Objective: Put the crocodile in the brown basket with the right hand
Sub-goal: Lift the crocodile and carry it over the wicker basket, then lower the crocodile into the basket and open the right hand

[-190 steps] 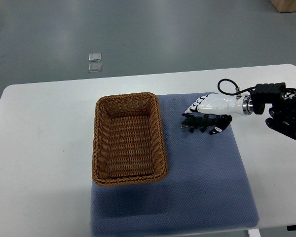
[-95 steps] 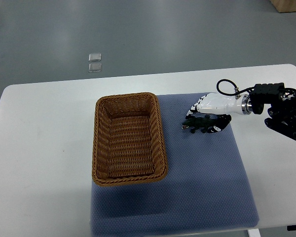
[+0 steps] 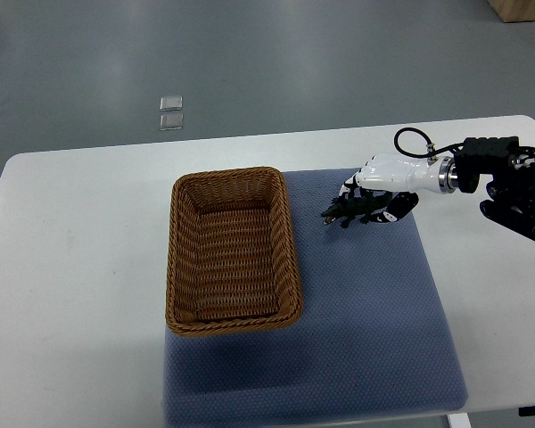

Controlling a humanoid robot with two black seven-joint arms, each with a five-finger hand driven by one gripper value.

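Crocodile (image 3: 348,211) clamped lengthwise under curled fingers of right hand (image 3: 374,192), snout jutting left past fingertips toward brown basket (image 3: 290,234), seemingly raised off blue mat (image 3: 374,294) for carrying across.

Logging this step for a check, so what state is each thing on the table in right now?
crocodile: gripped in the right hand, head pointing toward the basket, not yet in it.
right hand: fingers closed around the crocodile, over the blue mat.
brown basket: upright on the table, empty.
blue mat: lying flat, the basket's right side resting on it.
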